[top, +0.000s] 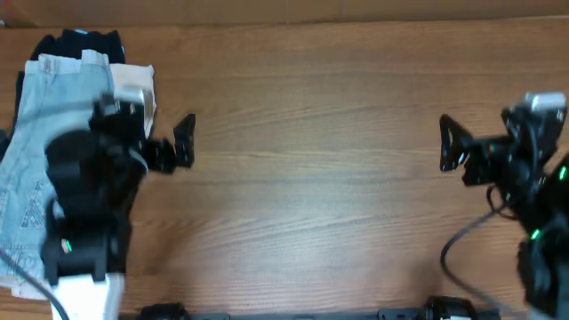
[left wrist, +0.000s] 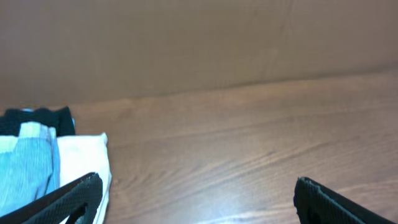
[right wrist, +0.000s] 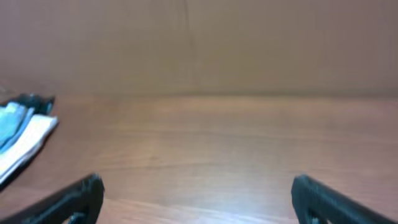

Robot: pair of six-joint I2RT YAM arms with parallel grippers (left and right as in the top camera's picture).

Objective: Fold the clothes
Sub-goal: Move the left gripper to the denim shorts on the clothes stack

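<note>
though stacked, one denim shorts (top: 40,107), one cream garment (top: 133,82), one black garment (top: 84,40); left gripper (left wrist: 198,186), right gripper (right wrist: 198,184) agape.

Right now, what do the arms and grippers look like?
Left arm: black, white base segment, small green light. Right arm: black, green lights, looping black cable. Left gripper and right gripper: black, wedge-shaped fingers.

Work surface: brown wood-grain tabletop (top: 320,178)
Stacked at its far-left corner: black garment (top: 84,40), cream fabric garment (top: 135,82), light-blue denim shorts (top: 40,124) on top.
</note>
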